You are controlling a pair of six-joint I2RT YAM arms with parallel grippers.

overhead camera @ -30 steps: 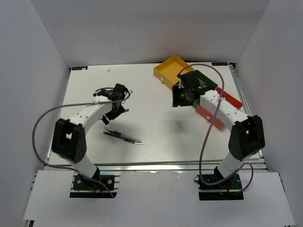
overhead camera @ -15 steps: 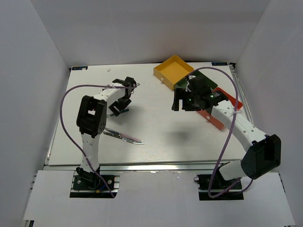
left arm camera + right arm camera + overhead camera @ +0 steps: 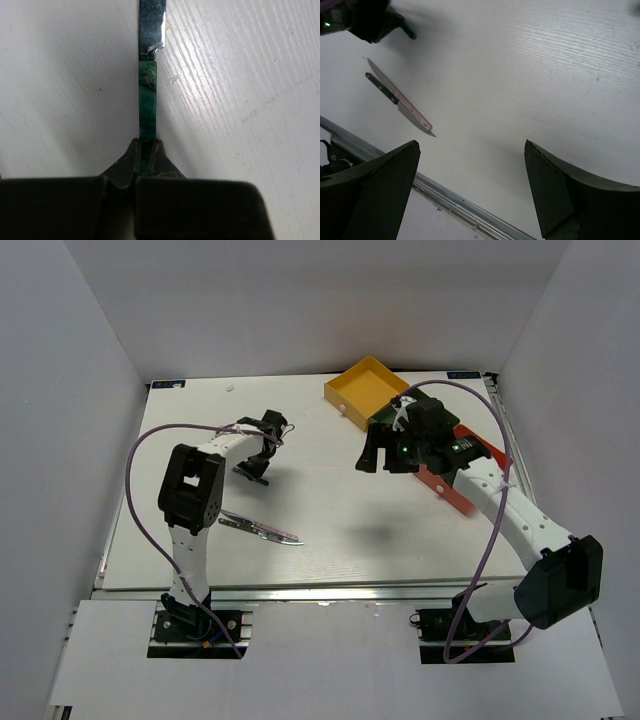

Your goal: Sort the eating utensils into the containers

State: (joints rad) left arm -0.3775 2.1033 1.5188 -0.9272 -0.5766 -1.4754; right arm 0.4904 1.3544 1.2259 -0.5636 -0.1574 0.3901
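Our left gripper (image 3: 146, 151) pinches the end of the teal-handled utensil (image 3: 148, 100) on the desk (image 3: 330, 500), well left of the yellow tray (image 3: 365, 385). The utensil points straight away from the gripper. Our right gripper (image 3: 475, 190) hangs wide open, near that tray.

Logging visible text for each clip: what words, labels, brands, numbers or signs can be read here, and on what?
No text can be read.
On the table, far edge, left tag: too small to read.
Same edge, right tag: too small.
On the teal-handled utensil: no marking visible.
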